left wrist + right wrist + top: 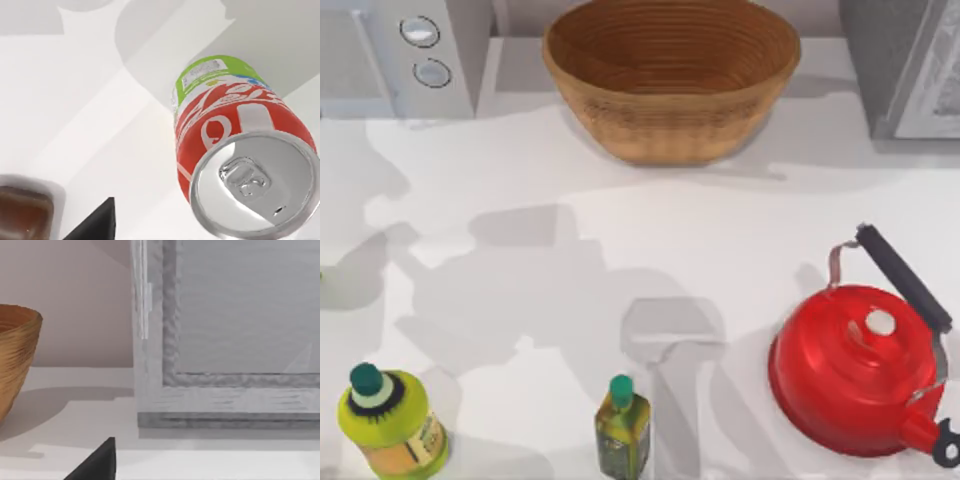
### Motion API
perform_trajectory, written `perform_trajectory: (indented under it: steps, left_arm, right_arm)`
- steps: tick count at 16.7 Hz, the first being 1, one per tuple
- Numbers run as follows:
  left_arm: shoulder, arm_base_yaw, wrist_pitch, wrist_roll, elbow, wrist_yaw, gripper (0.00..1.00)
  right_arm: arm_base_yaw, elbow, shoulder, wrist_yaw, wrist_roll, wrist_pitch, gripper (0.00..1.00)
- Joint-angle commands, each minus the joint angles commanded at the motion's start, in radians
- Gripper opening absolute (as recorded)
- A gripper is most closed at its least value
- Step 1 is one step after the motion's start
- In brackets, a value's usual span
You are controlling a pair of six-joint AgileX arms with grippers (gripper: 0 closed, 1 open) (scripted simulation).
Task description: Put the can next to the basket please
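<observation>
The can stands on the white surface close below the left wrist camera. The basket sits at the surface's far edge. Neither end effector's state can be told.

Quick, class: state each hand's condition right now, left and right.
Left hand: cannot be told; the can stands on the table beneath its camera.
Right hand: cannot be told; the basket lies ahead.
</observation>
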Motion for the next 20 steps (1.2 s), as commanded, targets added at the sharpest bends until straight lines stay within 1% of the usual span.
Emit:
perform_trajectory:
  steps: [4, 10, 15, 20]
  left_arm:
    - [0.002, -0.003, 0.020, -0.003, -0.019, 0.000, 1.00]
    - [0.043, 0.001, 0.207, 0.002, -0.160, 0.000, 1.00]
    - [0.048, 0.002, 0.222, 0.003, -0.174, 0.000, 1.00]
    - [0.048, 0.002, 0.222, 0.003, -0.174, 0.000, 0.62]
  right_arm:
    - [0.000, 0.000, 0.000, 0.000, 0.000, 0.000, 1.00]
    - [0.000, 0.000, 0.000, 0.000, 0.000, 0.000, 1.00]
    - [0.000, 0.000, 0.000, 0.000, 0.000, 0.000, 1.00]
    - [0.000, 0.000, 0.000, 0.000, 0.000, 0.000, 1.00]
